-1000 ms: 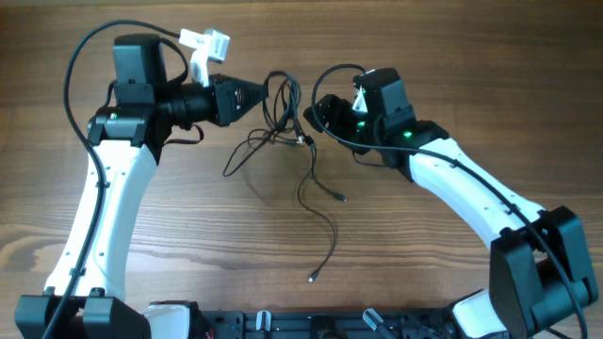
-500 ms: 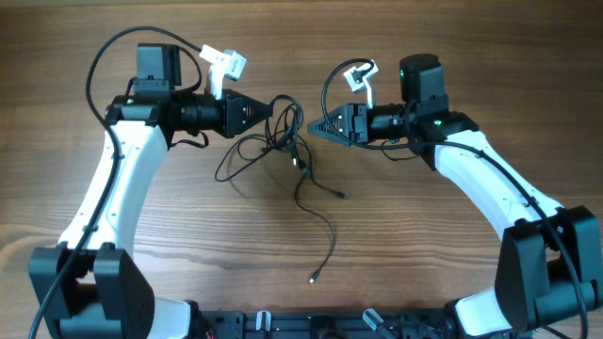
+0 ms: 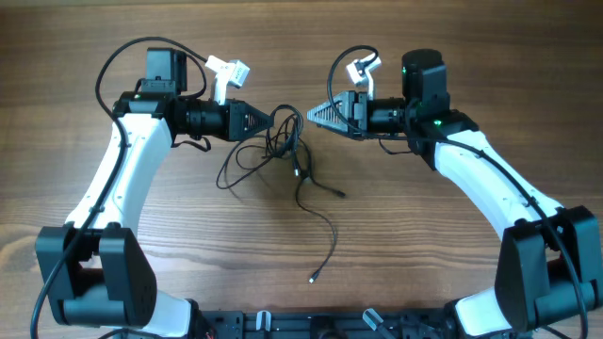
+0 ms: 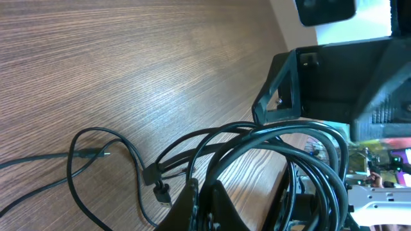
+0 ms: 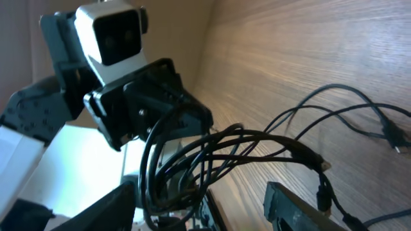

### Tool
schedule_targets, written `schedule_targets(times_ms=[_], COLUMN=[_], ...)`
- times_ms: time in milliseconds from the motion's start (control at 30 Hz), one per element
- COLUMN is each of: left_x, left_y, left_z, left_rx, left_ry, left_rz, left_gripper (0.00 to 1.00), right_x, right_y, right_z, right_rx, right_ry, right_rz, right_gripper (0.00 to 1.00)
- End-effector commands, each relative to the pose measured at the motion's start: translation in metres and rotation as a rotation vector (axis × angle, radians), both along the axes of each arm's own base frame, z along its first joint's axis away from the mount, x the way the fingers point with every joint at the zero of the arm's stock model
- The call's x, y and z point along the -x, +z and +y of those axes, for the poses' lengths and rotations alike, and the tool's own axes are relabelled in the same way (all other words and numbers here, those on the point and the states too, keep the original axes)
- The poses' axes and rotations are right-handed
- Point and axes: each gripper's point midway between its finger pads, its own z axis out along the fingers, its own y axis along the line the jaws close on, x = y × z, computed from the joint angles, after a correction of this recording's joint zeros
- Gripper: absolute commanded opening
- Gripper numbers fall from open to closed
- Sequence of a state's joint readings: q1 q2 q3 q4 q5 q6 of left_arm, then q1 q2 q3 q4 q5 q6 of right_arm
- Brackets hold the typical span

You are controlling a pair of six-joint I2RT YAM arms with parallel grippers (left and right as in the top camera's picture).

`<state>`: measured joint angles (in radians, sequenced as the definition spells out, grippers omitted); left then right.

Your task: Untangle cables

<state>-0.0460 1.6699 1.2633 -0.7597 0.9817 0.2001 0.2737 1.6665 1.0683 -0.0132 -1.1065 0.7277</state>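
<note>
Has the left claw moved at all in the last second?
Yes. In the overhead view the left claw has shifted toward the table's near edge, closer to the loose plug, which has stayed put.

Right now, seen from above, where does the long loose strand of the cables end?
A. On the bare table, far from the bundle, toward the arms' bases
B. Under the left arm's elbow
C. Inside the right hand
A: from the bundle of cables, one thin strand trails away to a plug end that lies alone on the wooden table, nearer the bases than the bundle.
</note>
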Motion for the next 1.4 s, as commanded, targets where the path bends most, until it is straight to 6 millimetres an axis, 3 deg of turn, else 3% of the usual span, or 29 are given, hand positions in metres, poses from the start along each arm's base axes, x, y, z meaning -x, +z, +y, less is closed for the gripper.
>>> schedule_targets(times_ms=[0, 67, 167, 267, 500, 667, 933, 1033, 1167, 1367], left_x=[0.001, 0.004, 0.001, 0.002, -0.013, -0.008, 0.002, 0.004, 0.005, 0.014], left_y=[0.002, 0.001, -0.02, -0.028, -0.019, -0.017, -0.011, -0.012, -0.012, -0.017], left_z=[-0.008, -0.017, -0.021, -0.029, -0.035, -0.039, -0.046, -0.046, -0.045, -0.043], left_rx=[0.012, -0.005, -0.172, -0.233, -0.2, -0.17, -0.111, -0.112, -0.113, -0.126], left_ry=[-0.023, -0.063, -0.055, -0.064, 0.005, -0.014, -0.052, -0.052, -0.052, -0.062], left_rz=[0.001, -0.036, -0.067, -0.08, -0.085, -0.071, -0.04, -0.03, -0.024, 0.021], left_gripper=[0.04, 0.04, 0.04, 0.04, 0.04, 0.04, 0.04, 0.2, 0.41, 0.44], right_x=[-0.007, -0.006, -0.006, -0.005, -0.006, -0.015, -0.015, -0.013, 0.002, 0.019], right_y=[-0.003, -0.004, -0.003, -0.004, -0.008, -0.034, -0.037, -0.036, -0.027, -0.008], right_z=[-0.001, -0.001, -0.001, -0.001, -0.001, -0.013, -0.014, -0.012, 0.006, 0.018], right_rx=[0.005, 0.001, -0.001, 0.0, 0.02, 0.132, 0.151, 0.158, 0.13, 0.034], right_ry=[-0.059, -0.067, -0.065, -0.065, -0.079, -0.196, -0.178, -0.151, -0.022, 0.114], right_rz=[0.096, 0.126, 0.135, 0.137, 0.138, 0.196, 0.142, 0.092, -0.043, -0.151], right_gripper=[0.59, 0.55, 0.5, 0.5, 0.34, 0.29, 0.05, 0.05, 0.05, 0.05])
